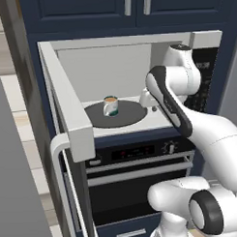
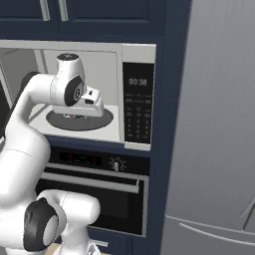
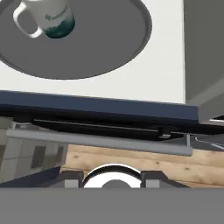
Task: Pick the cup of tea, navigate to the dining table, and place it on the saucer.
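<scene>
Small white mug with teal-green pattern (image 1: 110, 105) stands upright mid-turntable (image 1: 132, 115) — left of and beyond the arm's jaws; their state cannot be told.

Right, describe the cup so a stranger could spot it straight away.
Find the open microwave above the oven, set in navy cabinets. Inside lies a dark round turntable; the cup stands near its middle, a small white mug with a teal pattern and brown tea.
</scene>
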